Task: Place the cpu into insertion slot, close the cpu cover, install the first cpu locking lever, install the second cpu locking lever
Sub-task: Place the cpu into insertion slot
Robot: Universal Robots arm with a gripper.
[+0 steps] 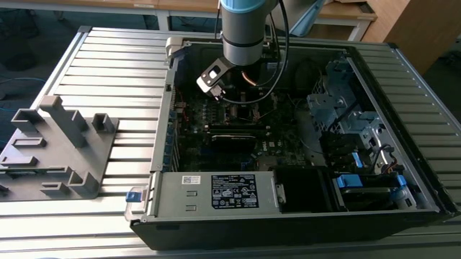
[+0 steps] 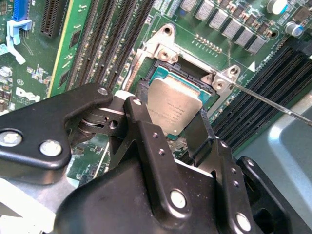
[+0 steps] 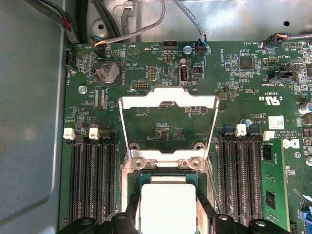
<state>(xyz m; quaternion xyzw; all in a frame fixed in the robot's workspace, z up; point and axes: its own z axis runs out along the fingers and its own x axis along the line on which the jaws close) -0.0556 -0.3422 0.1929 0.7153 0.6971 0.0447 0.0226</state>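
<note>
Clamped on cpu (image 2: 175,105), gripper (image 2: 171,116) jaws at opposite edges, directly over slot (image 2: 185,72); cover (image 3: 146,101) open; in exterior view, 12 o'clock from supply box (image 1: 216,191).

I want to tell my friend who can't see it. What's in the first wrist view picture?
The gripper holds the cpu, a pale square chip, at the insertion slot on the green motherboard. Beyond it, the cpu cover, a silver frame, lies flipped open, with long black memory slots on both sides.
</note>
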